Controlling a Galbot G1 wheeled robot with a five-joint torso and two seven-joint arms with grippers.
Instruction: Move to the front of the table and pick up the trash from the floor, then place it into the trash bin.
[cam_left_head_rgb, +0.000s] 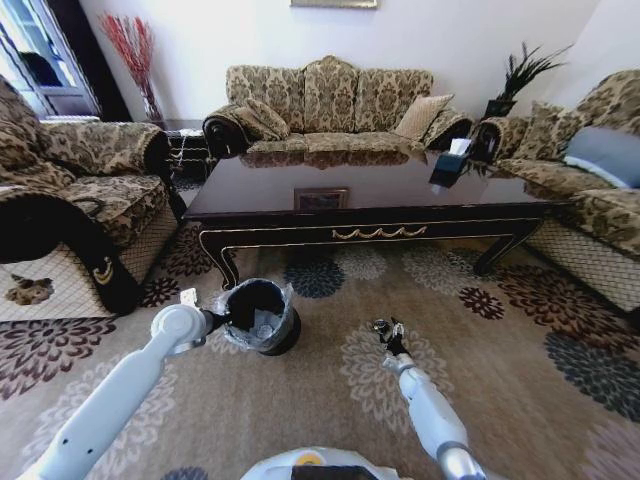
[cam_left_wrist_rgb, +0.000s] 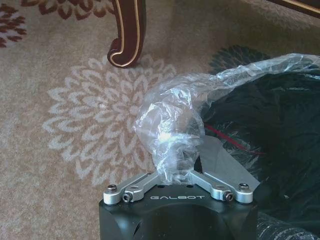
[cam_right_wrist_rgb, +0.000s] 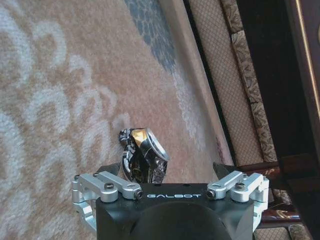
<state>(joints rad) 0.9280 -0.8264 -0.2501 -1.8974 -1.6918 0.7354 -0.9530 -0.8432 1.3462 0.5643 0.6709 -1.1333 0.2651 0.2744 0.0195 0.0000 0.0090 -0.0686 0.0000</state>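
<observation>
my left claw sits at the rim of the trash bin, pinched together on the crinkled clear liner folded over that rim; the bin's black inside lies just beyond it. the bin stands on the flowered carpet floor, just in front of the table near its left front leg. my right claw hangs over the floor to the right of the bin, in front of the table. a small crushed can-like piece of trash, dark with a gold patch and a silvery round end, sits between its spread fingers; i cannot tell whether they grip it.
</observation>
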